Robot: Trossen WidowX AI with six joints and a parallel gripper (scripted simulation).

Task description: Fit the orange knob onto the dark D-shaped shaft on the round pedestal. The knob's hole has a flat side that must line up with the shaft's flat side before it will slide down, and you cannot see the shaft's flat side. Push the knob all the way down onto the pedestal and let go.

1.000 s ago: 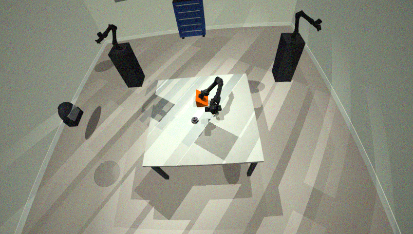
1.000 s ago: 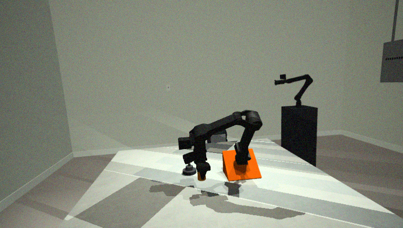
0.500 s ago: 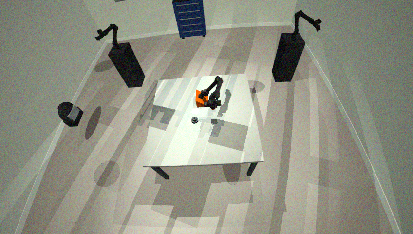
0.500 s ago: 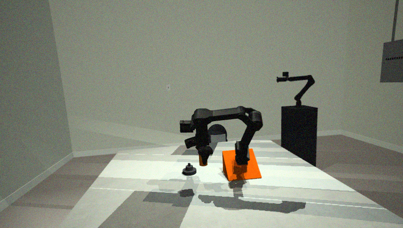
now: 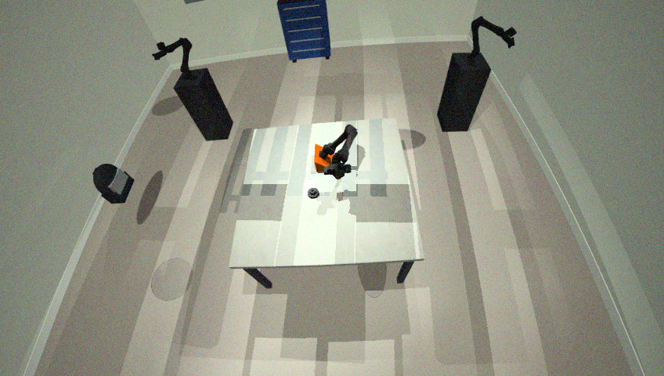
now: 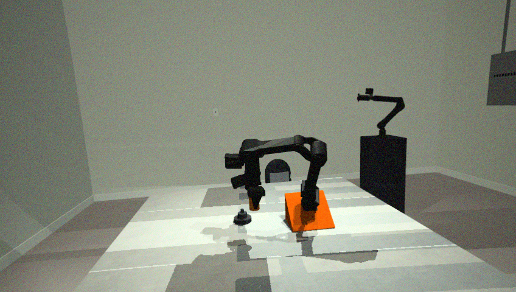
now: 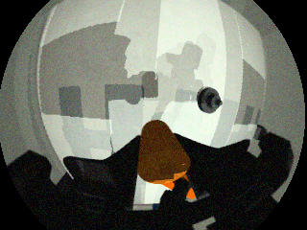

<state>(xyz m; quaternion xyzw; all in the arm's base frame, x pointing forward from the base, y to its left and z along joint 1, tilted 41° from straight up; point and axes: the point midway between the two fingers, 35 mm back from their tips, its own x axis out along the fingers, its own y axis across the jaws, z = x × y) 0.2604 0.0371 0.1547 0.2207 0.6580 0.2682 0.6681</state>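
The orange knob (image 6: 251,205) (image 7: 163,155) is held upright between the fingers, raised off the table. My gripper (image 6: 255,203) (image 7: 156,137) is shut on it; in the top view the gripper (image 5: 337,172) hides nearly all of the knob. The dark round pedestal (image 5: 312,193) (image 6: 241,219) (image 7: 206,100) stands on the table, with its short shaft (image 6: 242,210) (image 7: 219,102) on top. The knob is apart from the shaft, higher than it, and to the pedestal's right in the exterior view. The knob's hole and the flat sides are hidden.
An orange wedge block (image 5: 319,163) (image 6: 324,215) sits at the arm's base on the white table (image 5: 261,242) (image 6: 119,253). Beyond the table stand black plinths (image 5: 204,106) (image 5: 463,92) with other arms, and a blue drawer cabinet (image 5: 304,34). Shadows cross the table.
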